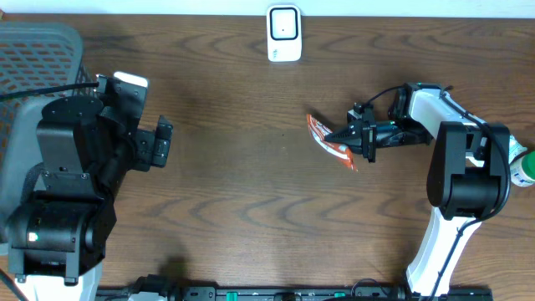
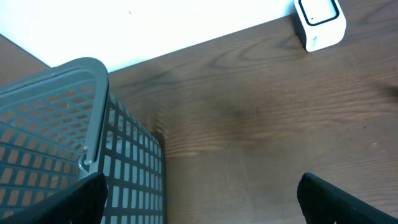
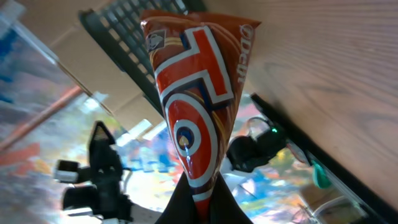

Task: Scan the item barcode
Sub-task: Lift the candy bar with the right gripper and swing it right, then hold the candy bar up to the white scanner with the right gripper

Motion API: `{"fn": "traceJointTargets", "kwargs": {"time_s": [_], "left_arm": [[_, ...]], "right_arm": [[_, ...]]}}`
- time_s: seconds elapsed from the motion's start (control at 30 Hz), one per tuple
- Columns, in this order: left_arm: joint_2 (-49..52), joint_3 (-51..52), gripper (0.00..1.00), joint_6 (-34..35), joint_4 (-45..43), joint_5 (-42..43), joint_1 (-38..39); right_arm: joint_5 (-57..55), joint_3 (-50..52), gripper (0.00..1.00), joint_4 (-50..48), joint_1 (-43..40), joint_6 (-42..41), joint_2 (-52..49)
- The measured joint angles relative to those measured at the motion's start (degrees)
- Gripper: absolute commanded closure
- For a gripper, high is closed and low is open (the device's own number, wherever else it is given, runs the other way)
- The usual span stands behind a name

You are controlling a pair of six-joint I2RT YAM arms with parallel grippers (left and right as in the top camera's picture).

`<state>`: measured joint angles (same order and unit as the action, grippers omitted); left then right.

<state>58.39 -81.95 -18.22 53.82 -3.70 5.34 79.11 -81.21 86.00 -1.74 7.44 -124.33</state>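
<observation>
An orange-red snack bag (image 1: pixel 328 143) with white and blue print hangs above the table right of centre, pinched at one end by my right gripper (image 1: pixel 358 139), which is shut on it. In the right wrist view the bag (image 3: pixel 196 99) rises from between the dark fingers (image 3: pixel 176 208), its printed face toward the camera; no barcode shows. The white barcode scanner (image 1: pixel 284 33) stands at the table's far edge, centre, and appears in the left wrist view's top right corner (image 2: pixel 319 22). My left gripper (image 1: pixel 159 144) sits at the left, open and empty, its fingertips (image 2: pixel 329 198) wide apart.
A grey mesh basket (image 1: pixel 38 63) occupies the far left corner, close beside the left arm (image 2: pixel 74 143). A green-and-white object (image 1: pixel 524 167) lies at the right edge behind the right arm's base. A dark rail (image 1: pixel 292 293) runs along the table's front edge.
</observation>
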Motion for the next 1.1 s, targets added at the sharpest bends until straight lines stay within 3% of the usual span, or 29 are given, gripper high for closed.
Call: {"fn": "traceJointTargets", "kwargs": {"time_s": [0.27,0.47,0.67,1.1], "left_arm": [[0.0,0.0,0.02,0.0,0.0,0.0,0.0],[0.0,0.0,0.02,0.0,0.0,0.0,0.0],[0.0,0.0,0.02,0.0,0.0,0.0,0.0],[0.0,0.0,0.02,0.0,0.0,0.0,0.0]], "right_arm": [[-4.4,-2.6,0.99,-0.3,0.1,5.2,0.0],[-12.3,-18.2,0.99,-3.9,2.6,4.7,0.0],[-30.8,-30.3,0.99,-17.7,8.3,-6.2,0.3],[-53.5,-31.4,0.99,-52.9,13.3,-18.1,-0.6]]}}
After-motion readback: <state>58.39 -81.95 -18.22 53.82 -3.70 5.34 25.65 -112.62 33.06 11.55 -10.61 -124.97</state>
